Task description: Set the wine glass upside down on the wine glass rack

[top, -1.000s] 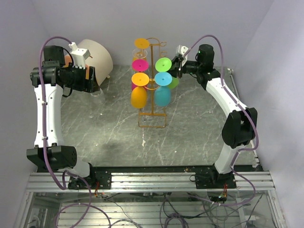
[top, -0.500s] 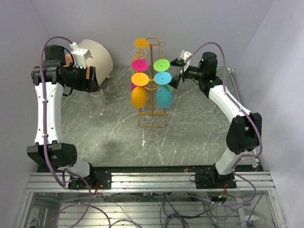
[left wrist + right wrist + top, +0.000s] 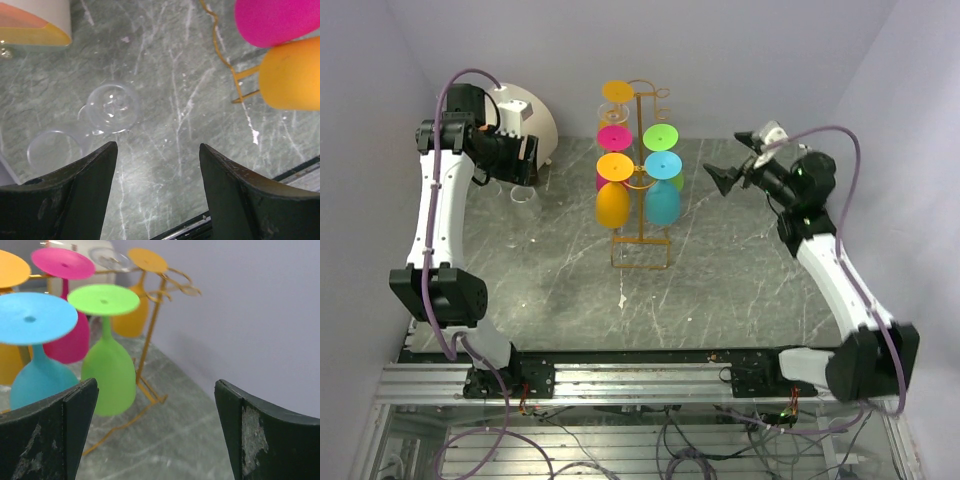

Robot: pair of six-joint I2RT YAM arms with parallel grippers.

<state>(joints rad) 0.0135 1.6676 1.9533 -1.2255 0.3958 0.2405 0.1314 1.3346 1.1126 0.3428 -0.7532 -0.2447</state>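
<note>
1. My right tool hangs in the air to the right of the wine glass rack, its jaws spread wide with nothing between them.
2. The rack stands upright toward the back of the grey marbled counter, about midway across.
3. Coloured glasses hang bowl-down from its loops. On the right side are a green glass and a blue glass below it. On the left side are a pink glass and an orange glass.
4. In the right wrist view the green glass is the one nearest my open tool, and clear of it.
5. My left tool points down at the back left of the counter, jaws wide and empty.
6. Below it a clear wine glass stands upside down on the counter, touching neither finger and well apart from the rack.
</note>
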